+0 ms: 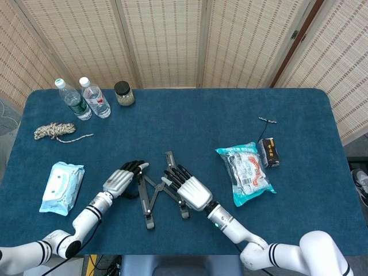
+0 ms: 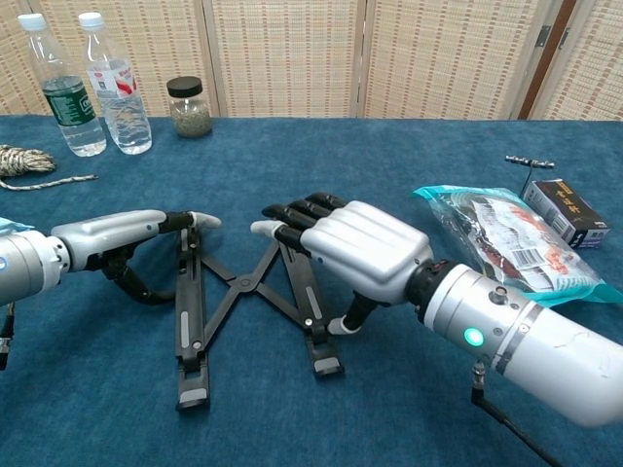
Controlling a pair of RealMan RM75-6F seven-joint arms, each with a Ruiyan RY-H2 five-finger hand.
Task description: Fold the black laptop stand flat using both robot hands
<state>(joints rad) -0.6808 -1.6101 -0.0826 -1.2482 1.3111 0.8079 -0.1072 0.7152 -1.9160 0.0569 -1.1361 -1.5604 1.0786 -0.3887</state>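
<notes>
The black laptop stand [image 1: 154, 188] [image 2: 238, 285] lies flat on the blue table as two long bars joined by a crossed link, partly drawn together. My left hand [image 1: 122, 179] [image 2: 117, 233] lies stretched out, its fingertips [image 2: 200, 219] resting on the far end of the left bar [image 2: 185, 321] and its thumb curled underneath, its tip against the bar's left side. My right hand [image 1: 190, 188] [image 2: 360, 248] rests over the right bar [image 2: 302, 311], fingers reaching past its far end and thumb down beside it. Neither hand grips the stand.
Two water bottles [image 1: 73, 99] and a jar [image 1: 123, 93] stand at the back left, with a rope coil [image 1: 54, 131] in front of them. A wipes pack [image 1: 61, 187] lies left. A snack bag [image 1: 246, 172], a black box [image 1: 269, 152] and a small tool [image 1: 267, 121] lie right.
</notes>
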